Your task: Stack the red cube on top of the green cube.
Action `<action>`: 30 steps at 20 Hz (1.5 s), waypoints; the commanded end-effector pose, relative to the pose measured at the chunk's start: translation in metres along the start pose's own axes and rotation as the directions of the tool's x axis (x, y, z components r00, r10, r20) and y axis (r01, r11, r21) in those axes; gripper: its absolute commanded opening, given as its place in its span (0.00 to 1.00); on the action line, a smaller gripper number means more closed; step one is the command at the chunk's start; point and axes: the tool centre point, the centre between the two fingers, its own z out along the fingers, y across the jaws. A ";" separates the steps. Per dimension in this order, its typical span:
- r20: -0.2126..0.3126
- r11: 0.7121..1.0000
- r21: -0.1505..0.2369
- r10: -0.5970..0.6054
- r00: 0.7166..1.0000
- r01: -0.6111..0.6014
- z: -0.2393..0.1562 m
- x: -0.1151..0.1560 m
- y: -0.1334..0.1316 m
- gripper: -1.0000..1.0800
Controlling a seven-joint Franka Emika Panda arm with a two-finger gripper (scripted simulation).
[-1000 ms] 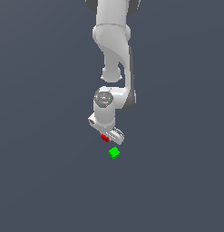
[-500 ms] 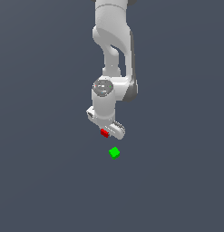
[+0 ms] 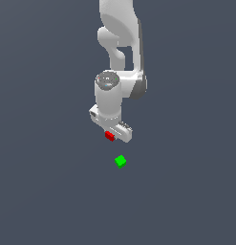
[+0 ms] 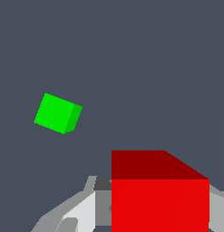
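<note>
Counter [image 3: 38,191]: plain dark grey-blue surface filling the whole exterior view, no markings.

Arm [image 3: 120,43]: white Franka, coming down from the top of the exterior view, its wrist pointing downward above the middle of the counter.

Tool [image 3: 111,135]: white, at the lower end of the arm, clamped on the red cube; in the wrist view grey-white finger parts [image 4: 77,208] show on either side of the cube.

Red cube [image 3: 109,136]: tiny, bright red, held between the tool's fingers and raised off the counter. In the wrist view it [image 4: 159,195] looms large, the top face lit and one side face darker.

Green cube [image 3: 120,161]: tiny, bright green, same size as the red one, resting alone on the counter. It sits near the tool, a little toward the exterior view's right and lower in the picture, apart from the red cube. In the wrist view it [image 4: 57,113] appears turned at an angle to the red cube.
</note>
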 end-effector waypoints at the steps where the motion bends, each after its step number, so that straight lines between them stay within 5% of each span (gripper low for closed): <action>1: 0.000 1.000 0.000 0.000 1.000 0.000 0.000 0.000 0.000 0.00; 30: 0.001 1.000 -0.001 -0.001 1.000 0.001 0.054 0.046 -0.087 0.00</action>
